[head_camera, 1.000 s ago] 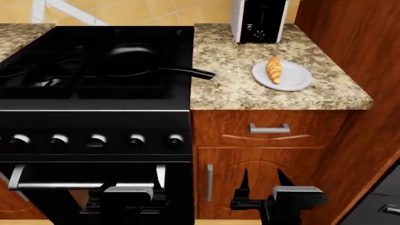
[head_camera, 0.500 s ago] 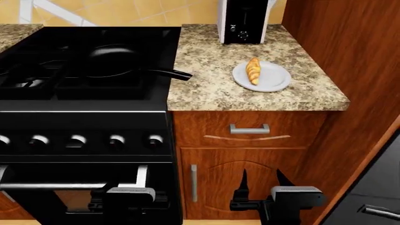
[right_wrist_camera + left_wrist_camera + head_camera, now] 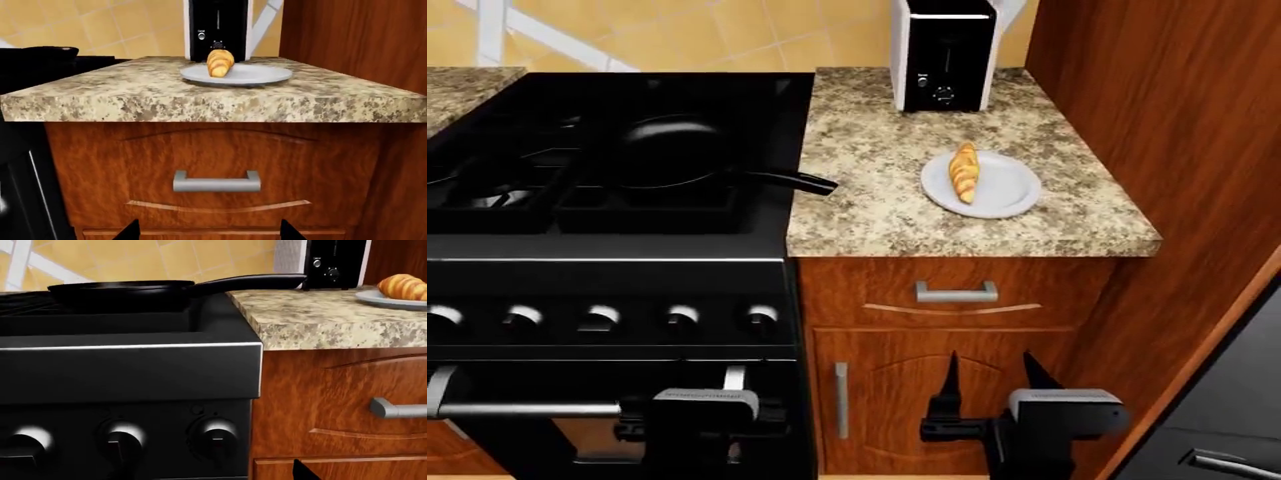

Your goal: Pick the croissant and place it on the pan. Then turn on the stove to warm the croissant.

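The croissant (image 3: 965, 172) lies on a pale grey plate (image 3: 1012, 197) on the granite counter right of the stove (image 3: 614, 290). It also shows in the right wrist view (image 3: 219, 62) and the left wrist view (image 3: 402, 287). The black pan (image 3: 674, 150) sits on the stove's right grate with its handle pointing at the counter; it also shows in the left wrist view (image 3: 123, 290). My right gripper (image 3: 990, 375) is open and empty, low before the cabinet door. My left gripper (image 3: 705, 392) hangs low before the oven, empty; one fingertip (image 3: 303, 472) shows far out.
A black-and-white toaster (image 3: 945, 55) stands at the back of the counter. A tall wooden panel (image 3: 1148, 110) closes the counter's right side. The stove knobs (image 3: 761, 318) run along its front, and a drawer handle (image 3: 956, 292) sits under the counter.
The scene has slid left and a little down in the head view as the view shifted. Both grippers keep the same low pose and the croissant has not moved on its plate.
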### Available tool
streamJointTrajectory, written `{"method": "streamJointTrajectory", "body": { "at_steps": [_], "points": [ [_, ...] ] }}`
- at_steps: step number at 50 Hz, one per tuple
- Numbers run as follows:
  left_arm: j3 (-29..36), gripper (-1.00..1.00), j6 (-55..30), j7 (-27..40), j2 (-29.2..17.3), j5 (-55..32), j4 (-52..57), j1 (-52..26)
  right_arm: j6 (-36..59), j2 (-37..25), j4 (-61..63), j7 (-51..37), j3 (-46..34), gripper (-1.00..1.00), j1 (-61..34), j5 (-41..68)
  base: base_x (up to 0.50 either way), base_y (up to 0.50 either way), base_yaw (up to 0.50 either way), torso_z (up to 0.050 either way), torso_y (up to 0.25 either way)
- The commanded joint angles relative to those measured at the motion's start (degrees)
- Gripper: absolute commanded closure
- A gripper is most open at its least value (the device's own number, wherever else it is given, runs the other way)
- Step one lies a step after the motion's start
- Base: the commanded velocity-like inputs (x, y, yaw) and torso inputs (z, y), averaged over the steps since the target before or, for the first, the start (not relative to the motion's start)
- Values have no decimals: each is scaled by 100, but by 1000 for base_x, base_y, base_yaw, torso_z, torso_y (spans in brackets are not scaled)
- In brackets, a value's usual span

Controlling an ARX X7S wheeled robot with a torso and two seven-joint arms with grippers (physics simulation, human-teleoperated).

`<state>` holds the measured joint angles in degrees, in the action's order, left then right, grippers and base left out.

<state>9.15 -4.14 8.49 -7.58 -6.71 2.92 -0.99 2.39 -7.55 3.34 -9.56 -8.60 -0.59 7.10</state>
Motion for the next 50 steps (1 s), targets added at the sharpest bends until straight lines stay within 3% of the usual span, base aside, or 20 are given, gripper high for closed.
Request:
{"method": "streamJointTrajectory", "body": {
  "at_steps": [1,14,18,27,35,37,42,50],
  "points": [
    [-6,-100,-786,117,-157,-132,935,-198,1261,-268,1339,-336,-64,-100,-74,-220,0,0,0,50,2],
    [-3,-100,-1504,-297,-460,-593,1521,-934,3104,-545,2766,125,215,-100,-1161,652,0,0,0,50,0],
    [-18,-100,-1759,-354,-534,-698,1671,-1219,4271,-615,3396,128,367,-100,-1647,1137,0,0,0,22,0],
    [-222,-100,-3159,-400,-830,-1287,2304,-1828,6449,-835,4281,153,680,-100,-2509,2072,0,0,0,0,0],
    [-190,-100,-4117,-611,-1082,-1758,2666,-2282,8547,-343,4885,0,1693,-100,-3437,3014,0,0,0,0,0],
    [-216,-100,-4188,-641,-1114,-1822,2678,-2298,8756,-315,4783,-489,2033,-100,-3590,3752,0,0,0,0,0],
    [-554,-100,-4736,-647,-1156,-2339,3071,-2432,8736,-1136,4169,-3349,2040,-100,-4099,7211,0,0,0,0,0],
    [-885,-100,-5332,-540,-1152,-2799,3190,-2856,8212,-2043,3819,-5689,1228,-100,-4579,9719,0,0,0,0,0]
  ]
}}
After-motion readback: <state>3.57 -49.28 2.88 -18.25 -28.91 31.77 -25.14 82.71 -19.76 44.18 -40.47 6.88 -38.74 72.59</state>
